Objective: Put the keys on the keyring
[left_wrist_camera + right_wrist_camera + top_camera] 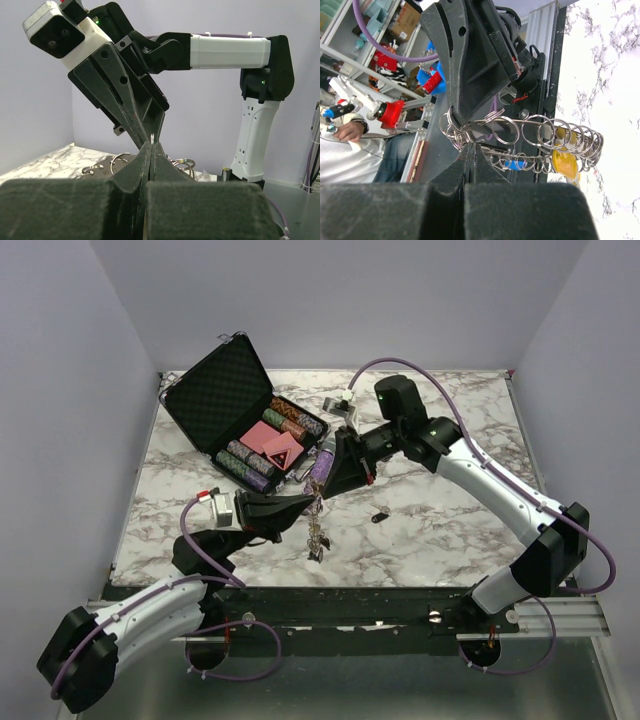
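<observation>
The keyring (318,525) hangs between my two grippers above the table's front middle, with small keys dangling from it. My left gripper (308,503) is shut on the ring's thin wire (151,139). My right gripper (326,483) is shut on the ring from the other side (471,145), its tips meeting the left ones. In the right wrist view the ring (535,120) carries many small split rings, a blue-capped key (515,164) and a yellow-capped key (565,162). One loose black-headed key (380,516) lies on the marble to the right.
An open black case (215,390) with poker chips and red cards stands at the back left. A purple glittery tube (322,465) lies just behind the grippers. The marble table (450,530) ends at a black front edge.
</observation>
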Available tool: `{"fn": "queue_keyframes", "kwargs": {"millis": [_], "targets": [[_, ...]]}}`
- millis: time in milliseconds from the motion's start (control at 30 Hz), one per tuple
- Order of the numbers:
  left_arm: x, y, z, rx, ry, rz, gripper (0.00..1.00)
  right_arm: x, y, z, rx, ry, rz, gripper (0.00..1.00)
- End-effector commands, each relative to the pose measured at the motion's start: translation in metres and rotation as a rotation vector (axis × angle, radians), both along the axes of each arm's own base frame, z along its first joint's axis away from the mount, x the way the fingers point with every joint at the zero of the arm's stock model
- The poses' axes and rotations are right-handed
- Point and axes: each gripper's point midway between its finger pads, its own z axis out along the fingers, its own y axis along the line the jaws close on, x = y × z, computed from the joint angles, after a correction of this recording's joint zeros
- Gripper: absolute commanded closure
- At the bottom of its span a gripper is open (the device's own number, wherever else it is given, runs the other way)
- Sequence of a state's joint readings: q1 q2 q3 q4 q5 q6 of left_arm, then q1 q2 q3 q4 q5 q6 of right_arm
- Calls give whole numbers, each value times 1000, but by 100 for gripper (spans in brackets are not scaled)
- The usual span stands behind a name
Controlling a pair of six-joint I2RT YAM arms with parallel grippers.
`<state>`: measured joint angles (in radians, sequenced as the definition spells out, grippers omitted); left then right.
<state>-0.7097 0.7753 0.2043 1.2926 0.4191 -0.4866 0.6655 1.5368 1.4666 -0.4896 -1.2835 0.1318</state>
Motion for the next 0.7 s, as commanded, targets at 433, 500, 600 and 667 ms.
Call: {"fn": "queue_keyframes", "kwargs": {"millis": [433, 500, 600, 667], "targets": [[-2, 11, 10, 53, -90, 74, 100, 2, -18, 23, 80, -285, 10, 47], [2, 7, 6, 88, -63, 79, 100, 5, -21, 17, 58, -356, 3, 44], [10, 3, 0, 150, -14, 86, 100, 12, -27, 12, 28, -476, -13, 40], [13, -1, -4, 192, 15, 84, 100, 19, -32, 9, -6, -534, -44, 37]]}}
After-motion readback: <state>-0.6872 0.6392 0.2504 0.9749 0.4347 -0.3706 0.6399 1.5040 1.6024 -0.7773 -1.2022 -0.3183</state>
